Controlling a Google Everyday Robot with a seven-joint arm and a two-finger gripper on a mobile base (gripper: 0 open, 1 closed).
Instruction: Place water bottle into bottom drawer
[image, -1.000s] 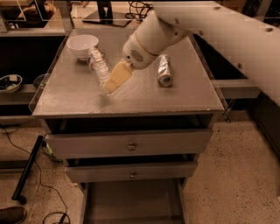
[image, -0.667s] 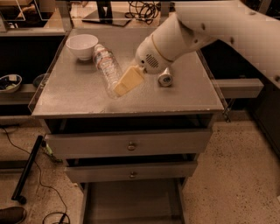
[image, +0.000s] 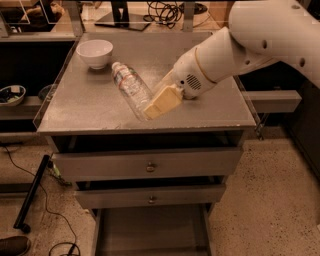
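At the foot of the grey metal cabinet (image: 85, 107), nearest the camera, the wide grey bottom drawer (image: 150, 235) stands pulled out, its plain flat floor showing. Above it, in the cabinet's front, the two shallower grey drawers with small round knobs (image: 150, 164) sit slightly ajar.

On the cabinet top, towards its front edge and a little right of centre, the robot's tan-padded gripper (image: 161, 102) reaches down at a slant from the thick white arm (image: 240, 45) that enters over the cabinet's right side. The gripper meets the base end of the small clear crinkled plastic water bottle (image: 129, 87), which it holds tilted in the air above the top, white cap pointing towards the back left corner. The gripper has closed on the bottle.

The bottle looks light, thin-walled and easily dented, and round enough to roll or slip from a glancing touch. A hold across the body near the reddish label band, squeezing gently, seems the safest bet.

Further back, near the top's rear left corner, stands a small white ceramic bowl (image: 94, 52), just apart from the cap. Behind the cabinet, black cables (image: 165, 10) trail.
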